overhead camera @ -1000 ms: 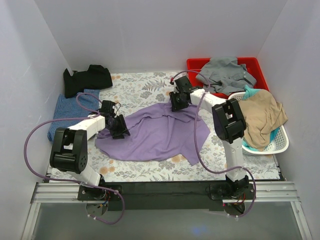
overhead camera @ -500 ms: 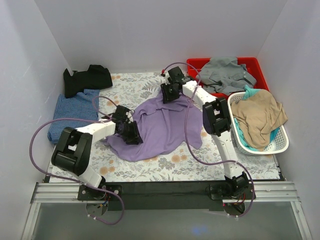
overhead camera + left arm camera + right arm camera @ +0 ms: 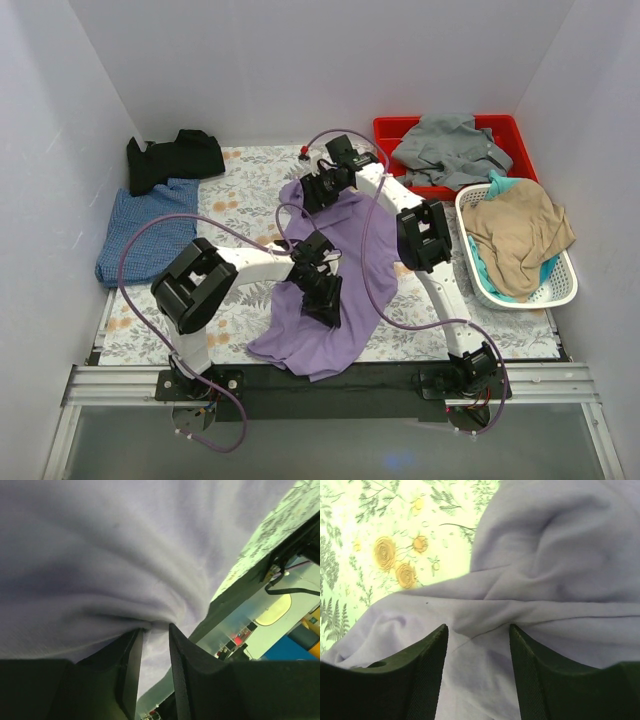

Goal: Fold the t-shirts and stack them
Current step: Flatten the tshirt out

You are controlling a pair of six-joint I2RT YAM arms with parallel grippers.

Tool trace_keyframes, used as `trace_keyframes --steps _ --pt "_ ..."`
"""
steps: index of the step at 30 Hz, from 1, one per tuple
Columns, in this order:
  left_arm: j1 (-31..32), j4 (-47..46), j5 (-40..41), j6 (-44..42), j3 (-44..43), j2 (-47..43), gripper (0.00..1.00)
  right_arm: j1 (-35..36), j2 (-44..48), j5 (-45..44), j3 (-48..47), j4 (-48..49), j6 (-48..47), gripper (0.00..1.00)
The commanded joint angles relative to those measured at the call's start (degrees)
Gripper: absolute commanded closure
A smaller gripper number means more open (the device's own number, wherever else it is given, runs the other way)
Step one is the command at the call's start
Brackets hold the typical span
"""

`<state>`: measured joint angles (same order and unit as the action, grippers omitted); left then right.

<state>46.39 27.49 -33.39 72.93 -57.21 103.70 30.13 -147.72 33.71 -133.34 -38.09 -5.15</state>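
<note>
The lilac-purple t-shirt (image 3: pixel 352 250) lies stretched in a long band from the back middle of the floral mat to its near edge, where its end droops over. My left gripper (image 3: pixel 323 298) is part open at a fold of it near the front; the left wrist view shows lilac cloth (image 3: pixel 125 555) between the narrow jaws (image 3: pixel 156 630). My right gripper (image 3: pixel 310 190) is open over the shirt's far end; the right wrist view shows bunched lilac cloth (image 3: pixel 545 555) beneath its jaws (image 3: pixel 478 630). The black t-shirt (image 3: pixel 175 158) lies crumpled at the back left. The blue checked t-shirt (image 3: pixel 145 232) lies in front of it.
A red bin (image 3: pixel 522 140) at the back right holds a grey garment (image 3: pixel 450 145). A white basket (image 3: pixel 562 290) on the right holds tan cloth (image 3: pixel 515 230) over teal cloth. White walls close in the floral mat (image 3: pixel 250 180) on three sides.
My left gripper has swung right and towards the near edge, dragging the lilac shirt. My right gripper has moved left and farther back with the other end. The shirt has drawn out long.
</note>
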Motion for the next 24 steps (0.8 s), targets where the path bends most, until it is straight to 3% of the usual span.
trace_keyframes --steps 1,3,9,15,20,24 --pt "0.4 2.3 -2.2 -3.1 -4.8 0.2 0.73 0.2 5.6 7.0 1.2 -0.8 -5.2 0.41" --pt "0.4 2.6 -1.3 -3.7 -8.1 -0.4 0.73 0.2 8.7 1.0 3.0 0.5 -5.7 0.41" --pt "-2.3 7.0 15.1 -6.6 -16.9 -7.7 0.66 -0.7 25.4 -20.9 15.8 8.6 -3.1 0.41" --pt "-13.7 7.2 21.2 -11.0 -19.2 -12.7 0.64 -2.1 37.7 -31.7 32.1 12.5 3.0 0.4" --pt "-18.4 4.0 22.7 -14.2 -21.7 -10.0 0.62 -2.1 48.1 -32.8 46.3 14.0 8.5 0.4" --pt "-21.5 -2.9 16.5 -16.1 -24.1 -4.9 0.6 -1.6 56.6 -29.4 60.3 16.3 12.7 0.41"
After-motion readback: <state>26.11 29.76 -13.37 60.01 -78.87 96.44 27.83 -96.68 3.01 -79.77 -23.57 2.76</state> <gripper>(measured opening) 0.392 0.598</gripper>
